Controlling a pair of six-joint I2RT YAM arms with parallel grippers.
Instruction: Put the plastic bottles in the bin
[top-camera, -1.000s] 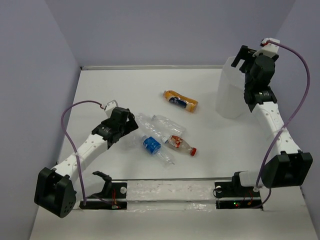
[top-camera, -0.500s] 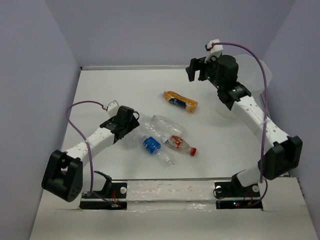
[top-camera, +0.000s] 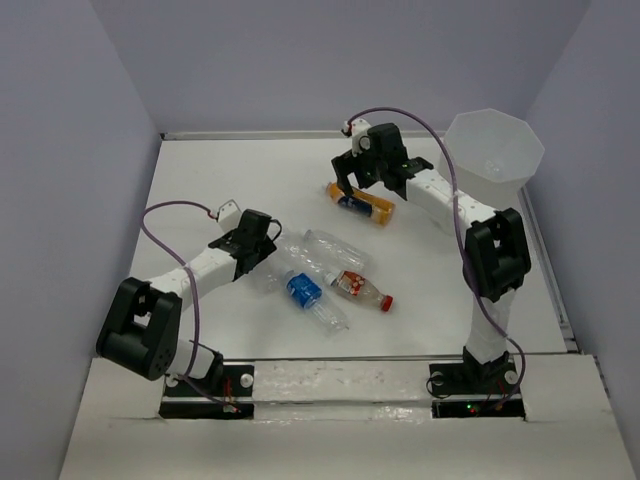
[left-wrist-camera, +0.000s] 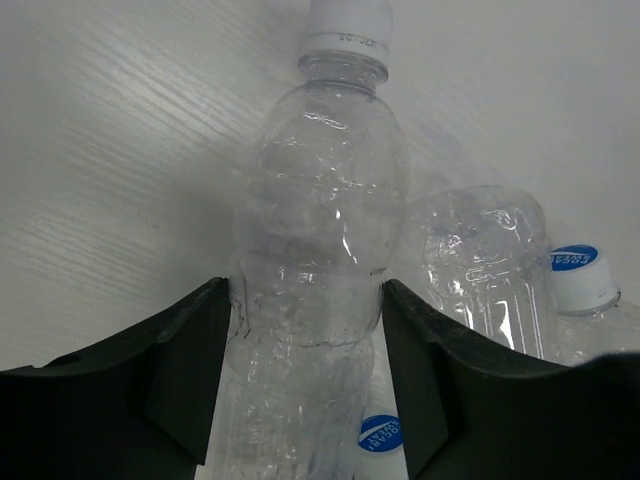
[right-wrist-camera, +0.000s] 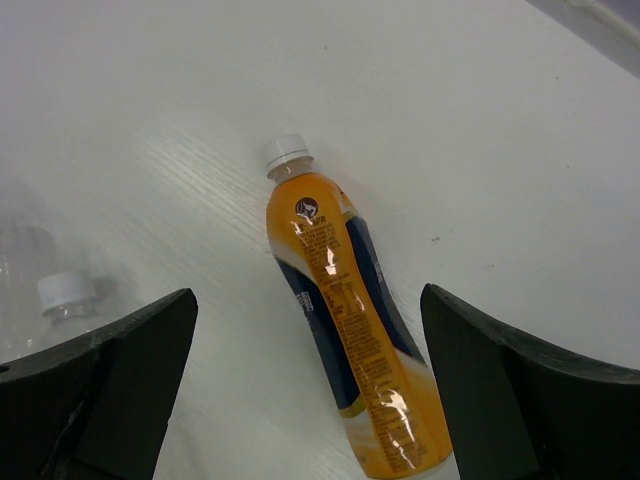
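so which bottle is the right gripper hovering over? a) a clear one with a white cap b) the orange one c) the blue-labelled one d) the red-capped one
b: the right wrist view shows the orange bottle lying between the open fingers of the right gripper.

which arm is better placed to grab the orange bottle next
Right. Its open right gripper hangs directly over the orange bottle, which lies between its fingers in the wrist view. The left gripper is off to the left, closed on a clear bottle.
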